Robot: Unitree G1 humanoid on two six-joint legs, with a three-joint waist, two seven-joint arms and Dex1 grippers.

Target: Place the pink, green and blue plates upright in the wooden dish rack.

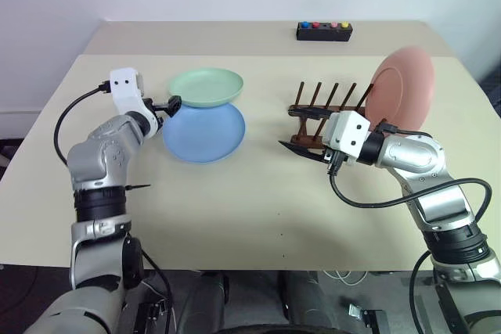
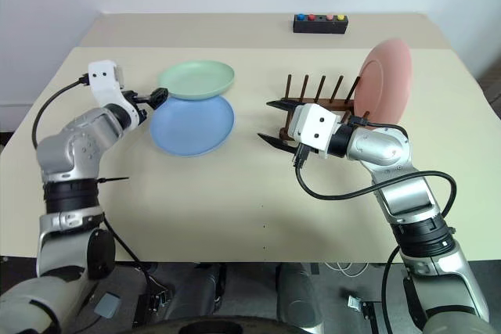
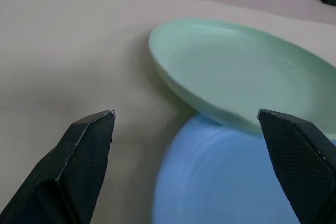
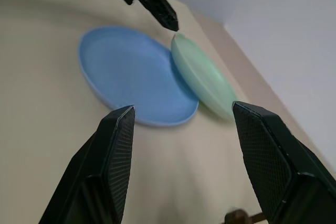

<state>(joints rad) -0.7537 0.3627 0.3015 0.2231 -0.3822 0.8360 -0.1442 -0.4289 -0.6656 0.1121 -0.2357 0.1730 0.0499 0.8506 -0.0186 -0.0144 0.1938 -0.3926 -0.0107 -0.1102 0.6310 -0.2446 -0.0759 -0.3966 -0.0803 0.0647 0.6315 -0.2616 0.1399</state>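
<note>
Wooden dish rack (image 1: 325, 111): dark brown, thin upright pegs on base rails, sits right of centre on the beige table (image 1: 258, 209). Table is bare apart from the task items and a small black button box (image 1: 324, 31) with coloured buttons at the far edge. White wall behind.

Pink plate (image 1: 401, 87): standing upright at the rack's right end, face turned toward the rack, leaning slightly.

Green plate (image 1: 206, 87): left of centre, well apart from the rack. Its near edge rests on the far rim of the blue plate (image 1: 205, 132), so it sits tilted. Blue plate lies flat on the table, just in front of the green one.

Right gripper (image 1: 301, 140): just in front of the rack's near-left corner, pointing left toward the plates, level. Fingers spread apart, nothing between them. Its wrist view looks across at both plates and the other gripper's tip.

Left gripper (image 1: 171, 105): at the left edge of the plates, fingertips right by the spot where green overlaps blue. Fingers wide apart and empty; the left wrist view shows both plate rims between the fingertips (image 3: 94, 135), contact not confirmed.
</note>
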